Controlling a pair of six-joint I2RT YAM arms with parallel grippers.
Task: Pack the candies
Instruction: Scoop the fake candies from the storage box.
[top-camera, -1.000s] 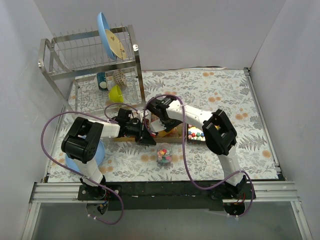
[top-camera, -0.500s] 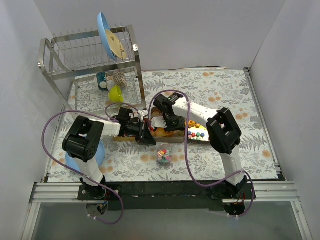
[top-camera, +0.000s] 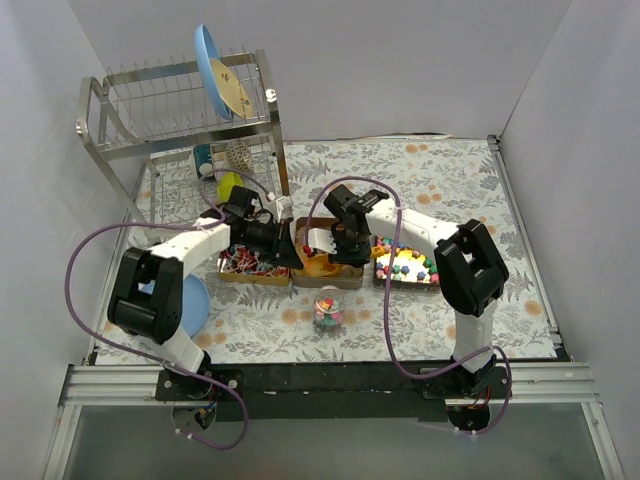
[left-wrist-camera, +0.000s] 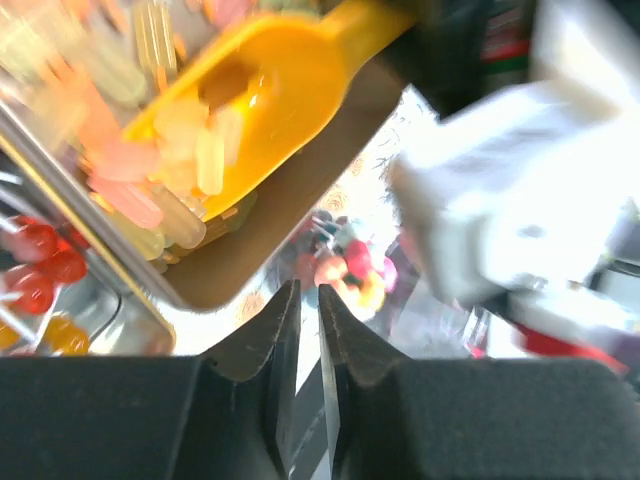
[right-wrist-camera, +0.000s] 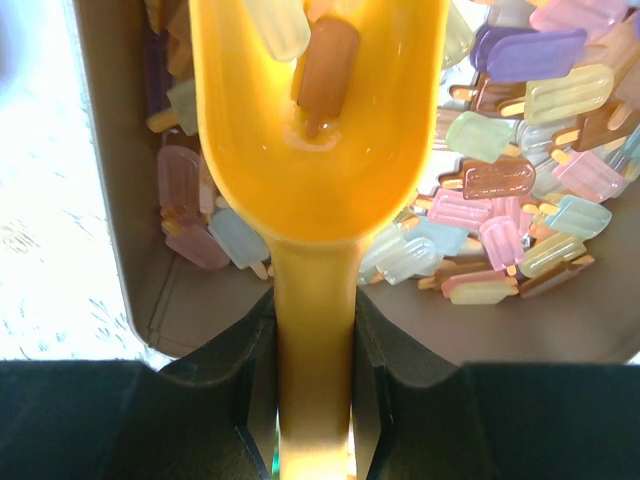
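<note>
Item: right gripper (right-wrist-camera: 312, 330) clamped on orange scoop (right-wrist-camera: 320, 170) handle, popsicle-shaped candies (right-wrist-camera: 325, 70) in its bowl just beyond the fingertips, over the tray (right-wrist-camera: 100, 150) (left gripper (left-wrist-camera: 308, 300) nearly closed, empty).

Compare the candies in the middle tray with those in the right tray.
The middle-tray candies are pale, flat, lolly-shaped pieces; the right-tray candies are bright, rounded nuggets. The orange scoop, held by the right gripper, carries a few middle-tray candies; no tool touches the right-tray candies. Both are small, loose and many.

Glossy orange plastic scoop (right-wrist-camera: 262, 150), smooth translucent candies (right-wrist-camera: 510, 178), metal tray (right-wrist-camera: 105, 120), shiny steel wire rack (top-camera: 180, 140).
</note>
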